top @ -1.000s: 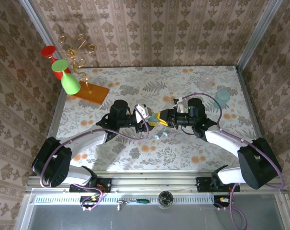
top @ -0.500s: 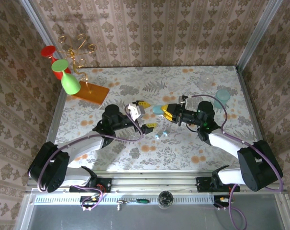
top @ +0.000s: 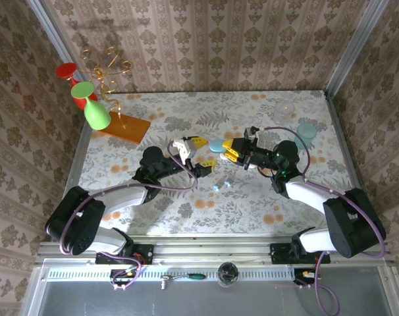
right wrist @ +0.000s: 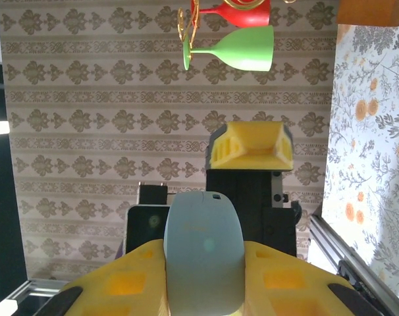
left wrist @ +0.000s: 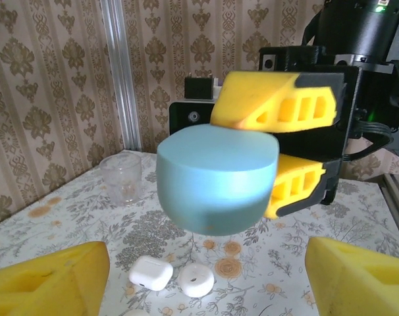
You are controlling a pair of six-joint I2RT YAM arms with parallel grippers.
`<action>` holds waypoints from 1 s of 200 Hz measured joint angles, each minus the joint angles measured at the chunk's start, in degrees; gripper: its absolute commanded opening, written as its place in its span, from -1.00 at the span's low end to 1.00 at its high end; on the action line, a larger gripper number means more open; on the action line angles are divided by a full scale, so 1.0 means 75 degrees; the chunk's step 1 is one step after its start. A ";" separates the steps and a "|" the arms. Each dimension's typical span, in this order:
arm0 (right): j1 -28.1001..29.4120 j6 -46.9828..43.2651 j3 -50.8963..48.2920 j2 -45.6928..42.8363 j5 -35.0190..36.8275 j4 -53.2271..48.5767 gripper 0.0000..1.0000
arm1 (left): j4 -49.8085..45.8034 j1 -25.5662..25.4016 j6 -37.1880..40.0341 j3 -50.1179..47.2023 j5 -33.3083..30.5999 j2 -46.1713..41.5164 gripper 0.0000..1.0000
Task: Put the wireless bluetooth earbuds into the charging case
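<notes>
1. Light-blue capsule (left wrist: 216, 178) now sits in the right fingers (left wrist: 278, 108) alone; left fingers (left wrist: 48, 283) have let go, standing wide.
2. Earbuds (top: 220, 185) lie on the tabletop (top: 166, 204) below, charging case (left wrist: 151, 272) beyond, both untouched.

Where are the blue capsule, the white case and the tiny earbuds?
light-blue capsule (left wrist: 216, 178), left wrist view, its front face.
charging case (left wrist: 151, 273), left wrist view, its top.
earbuds (top: 216, 187), top view, the left one.

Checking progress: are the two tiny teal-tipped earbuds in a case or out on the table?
Out. Both tiny teal-tipped earbuds lie loose on the floral table between the arms; the right gripper holds a light-blue capsule.
</notes>
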 measured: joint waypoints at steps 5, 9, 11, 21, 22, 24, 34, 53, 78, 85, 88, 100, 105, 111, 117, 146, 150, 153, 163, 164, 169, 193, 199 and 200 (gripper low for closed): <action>0.0000 0.0012 0.0000 0.0000 -0.0023 0.0020 -0.73 | 0.0067 0.0000 -0.0029 0.0029 0.0000 0.0085 0.53; 0.0000 0.0029 0.0000 0.0000 -0.0032 0.0035 -0.74 | 0.0128 0.0000 -0.0061 0.0061 0.0003 0.0166 0.53; 0.0000 0.0035 0.0000 0.0000 -0.0038 0.0041 -0.74 | 0.0154 0.0000 -0.0061 0.0070 0.0000 0.0187 0.52; 0.0000 0.0064 0.0000 0.0000 -0.0050 0.0052 -0.74 | 0.0323 0.0000 -0.0119 0.0140 0.0000 0.0344 0.51; 0.0000 0.0064 0.0000 0.0000 -0.0052 0.0052 -0.74 | 0.0344 0.0000 -0.0128 0.0152 0.0000 0.0367 0.51; 0.0000 0.0067 0.0000 0.0000 -0.0058 0.0055 -0.74 | 0.0356 0.0000 -0.0143 0.0163 0.0000 0.0388 0.51; 0.0000 0.0087 0.0000 0.0000 -0.0073 0.0061 -0.74 | 0.0493 0.0000 -0.0187 0.0254 0.0000 0.0507 0.49; 0.0009 0.0093 0.0000 0.0000 -0.0076 0.0061 -0.74 | 0.0685 0.0000 -0.0254 0.0449 0.0111 0.0659 0.41; 0.0009 0.0090 0.0000 0.0000 -0.0076 0.0058 -0.74 | 0.0807 -0.0015 -0.0335 0.0597 0.0370 0.0723 0.34; 0.0009 0.0090 0.0000 0.0000 -0.0079 0.0058 -0.74 | 0.0839 -0.0015 -0.0347 0.0612 0.0414 0.0734 0.33; 0.0009 0.0090 0.0000 0.0000 -0.0079 0.0061 -0.74 | 0.0860 -0.0015 -0.0350 0.0618 0.0446 0.0737 0.32; 0.0017 0.0090 0.0000 0.0000 -0.0082 0.0058 -0.74 | 0.0909 -0.0015 -0.0370 0.0621 0.0501 0.0761 0.30; 0.0020 0.0090 0.0000 0.0000 -0.0082 0.0058 -0.74 | 0.0924 -0.0015 -0.0376 0.0621 0.0527 0.0772 0.27; 0.0020 0.0090 0.0000 0.0000 -0.0082 0.0058 -0.74 | 0.0938 -0.0015 -0.0385 0.0621 0.0557 0.0778 0.26; 0.0020 0.0090 0.0000 0.0000 -0.0082 0.0058 -0.74 | 0.0968 -0.0015 -0.0402 0.0621 0.0586 0.0793 0.23; 0.0020 0.0090 0.0000 0.0000 -0.0099 0.0058 -0.74 | 0.1049 -0.0067 -0.0446 0.0664 0.0743 0.0871 0.12; 0.0020 0.0090 0.0000 0.0000 -0.0102 0.0058 -0.74 | 0.1072 -0.0082 -0.0458 0.0682 0.0758 0.0898 0.09; 0.0020 0.0090 0.0000 0.0000 -0.0102 0.0058 -0.74 | 0.1081 -0.0090 -0.0460 0.0688 0.0778 0.0912 0.07; 0.0020 0.0090 0.0000 0.0000 -0.0102 0.0058 -0.74 | 0.1122 -0.0099 -0.0478 0.0711 0.0839 0.0965 0.03; 0.0020 0.0090 0.0000 0.0000 -0.0102 0.0058 -0.74 | 0.1125 -0.0102 -0.0484 0.0714 0.0839 0.0968 0.03; 0.0020 0.0090 0.0000 0.0000 -0.0102 0.0058 -0.74 | 0.1137 -0.0102 -0.0490 0.0714 0.0866 0.0985 0.02; 0.0020 0.0090 0.0000 0.0000 -0.0105 0.0058 -0.74 | 0.1137 -0.0102 -0.0527 0.0720 0.0933 0.1055 -0.04; 0.0020 0.0090 0.0000 0.0000 -0.0105 0.0058 -0.74 | 0.1134 -0.0102 -0.0533 0.0726 0.0947 0.1058 -0.05; 0.0020 0.0090 0.0000 0.0000 -0.0105 0.0058 -0.74 | 0.1134 -0.0099 -0.0536 0.0729 0.0947 0.1058 -0.05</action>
